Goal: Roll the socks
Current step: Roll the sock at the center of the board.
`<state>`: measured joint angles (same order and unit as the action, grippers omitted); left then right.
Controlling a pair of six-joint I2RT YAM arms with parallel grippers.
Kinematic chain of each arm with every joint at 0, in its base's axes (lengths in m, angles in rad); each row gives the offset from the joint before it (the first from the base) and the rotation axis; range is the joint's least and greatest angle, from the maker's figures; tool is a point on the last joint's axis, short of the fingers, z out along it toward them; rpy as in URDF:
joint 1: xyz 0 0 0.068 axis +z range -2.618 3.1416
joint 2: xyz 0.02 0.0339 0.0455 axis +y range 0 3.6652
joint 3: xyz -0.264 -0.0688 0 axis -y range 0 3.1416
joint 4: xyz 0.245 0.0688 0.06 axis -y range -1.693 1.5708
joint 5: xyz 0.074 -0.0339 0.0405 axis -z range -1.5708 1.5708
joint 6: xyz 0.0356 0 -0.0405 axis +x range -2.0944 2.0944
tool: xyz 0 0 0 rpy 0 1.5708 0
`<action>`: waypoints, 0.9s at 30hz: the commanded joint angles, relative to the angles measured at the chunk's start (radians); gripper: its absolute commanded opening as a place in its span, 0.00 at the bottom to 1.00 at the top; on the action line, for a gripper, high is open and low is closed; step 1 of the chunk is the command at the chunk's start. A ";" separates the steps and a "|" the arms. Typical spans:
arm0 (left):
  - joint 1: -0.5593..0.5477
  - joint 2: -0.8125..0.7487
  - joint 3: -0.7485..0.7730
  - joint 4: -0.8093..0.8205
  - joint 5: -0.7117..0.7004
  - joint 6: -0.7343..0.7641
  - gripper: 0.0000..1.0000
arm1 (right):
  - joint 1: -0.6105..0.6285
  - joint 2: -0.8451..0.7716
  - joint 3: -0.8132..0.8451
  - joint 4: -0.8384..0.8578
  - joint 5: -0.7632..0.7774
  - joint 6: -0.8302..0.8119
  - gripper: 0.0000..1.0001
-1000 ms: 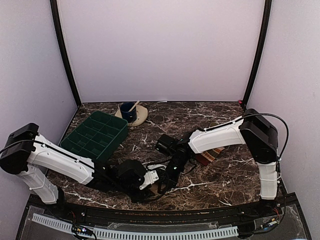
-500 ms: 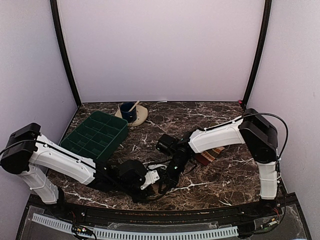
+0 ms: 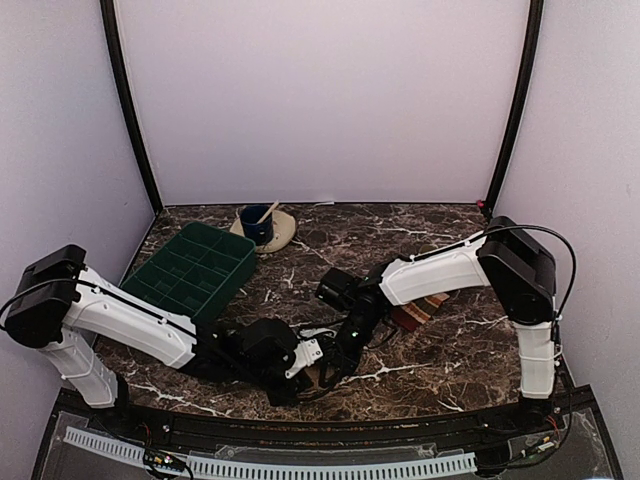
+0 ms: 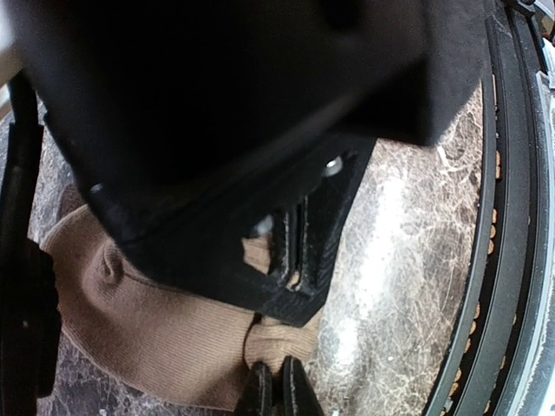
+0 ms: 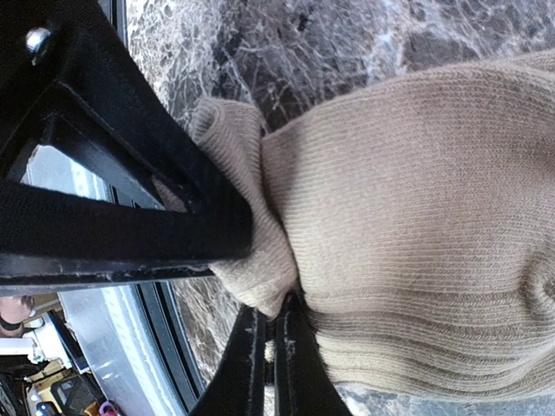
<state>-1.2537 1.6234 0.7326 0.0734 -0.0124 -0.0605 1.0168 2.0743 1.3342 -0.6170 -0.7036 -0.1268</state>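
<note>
The plain tan sock (image 5: 416, 217) lay near the front edge of the counter (image 3: 450, 365), about midway along it, and both hands were met on it there. The right hand (image 5: 270, 347) was seen closed tight on a gathered fold at one end of the sock. A small bunch of cloth stood out on one side of the fingertips, and the main length ran away on the other. The left hand (image 4: 276, 390) was likewise closed to almost nothing at the sock's edge, apparently with a thin pinch of hem between the fingertips.

Each hand was thus set at the sock's margin, with the body of the cloth spread flat beyond it. Neither arm could be called the nearer. The sock's long axis could not be read from overhead, since the wrists covered it.

The striped sock (image 3: 422, 313) lay apart, toward the right edge, partly under the right forearm, and was judged to be reached more easily by that arm.

The counter was dark veined marble, hard and smooth, so the cloth was expected to slide readily. Bare marble was seen to the right of the hands. The green tray (image 3: 190, 268) and the blue cup (image 3: 256, 224) stood well off toward the back left corner.
</note>
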 commanded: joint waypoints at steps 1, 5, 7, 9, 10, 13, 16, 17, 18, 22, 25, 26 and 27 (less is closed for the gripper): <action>0.024 0.039 -0.023 -0.116 0.085 -0.033 0.00 | 0.006 -0.001 -0.028 0.049 0.032 0.024 0.00; 0.092 0.021 -0.043 -0.111 0.206 -0.047 0.00 | -0.003 -0.014 -0.050 0.072 0.035 0.036 0.07; 0.122 0.023 -0.040 -0.120 0.264 -0.042 0.00 | -0.007 -0.022 -0.060 0.082 0.036 0.043 0.14; 0.144 0.033 -0.028 -0.137 0.327 -0.034 0.00 | -0.011 -0.026 -0.066 0.091 0.036 0.046 0.18; 0.152 0.042 -0.018 -0.148 0.346 -0.031 0.00 | -0.013 -0.027 -0.069 0.093 0.037 0.048 0.20; 0.168 0.061 -0.001 -0.173 0.385 -0.027 0.00 | -0.020 -0.035 -0.081 0.106 0.034 0.052 0.23; 0.183 0.066 -0.002 -0.174 0.412 -0.035 0.00 | -0.029 -0.051 -0.094 0.120 0.031 0.058 0.25; 0.189 0.066 -0.003 -0.171 0.423 -0.038 0.00 | -0.033 -0.056 -0.096 0.124 0.031 0.059 0.25; 0.193 0.068 -0.002 -0.171 0.431 -0.039 0.00 | -0.037 -0.060 -0.098 0.127 0.029 0.060 0.26; 0.210 0.072 -0.002 -0.178 0.447 -0.041 0.00 | -0.054 -0.073 -0.106 0.141 0.034 0.068 0.27; 0.227 0.070 -0.011 -0.174 0.458 -0.054 0.00 | -0.065 -0.084 -0.115 0.164 0.030 0.078 0.28; 0.232 0.070 -0.016 -0.169 0.461 -0.059 0.00 | -0.067 -0.088 -0.117 0.173 0.029 0.082 0.28; 0.237 0.069 -0.020 -0.162 0.465 -0.066 0.00 | -0.071 -0.090 -0.119 0.181 0.028 0.086 0.29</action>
<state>-1.0458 1.6684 0.7513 0.0410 0.4370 -0.0799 0.9684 2.0178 1.2388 -0.4797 -0.7284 -0.0422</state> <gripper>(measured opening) 0.034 0.281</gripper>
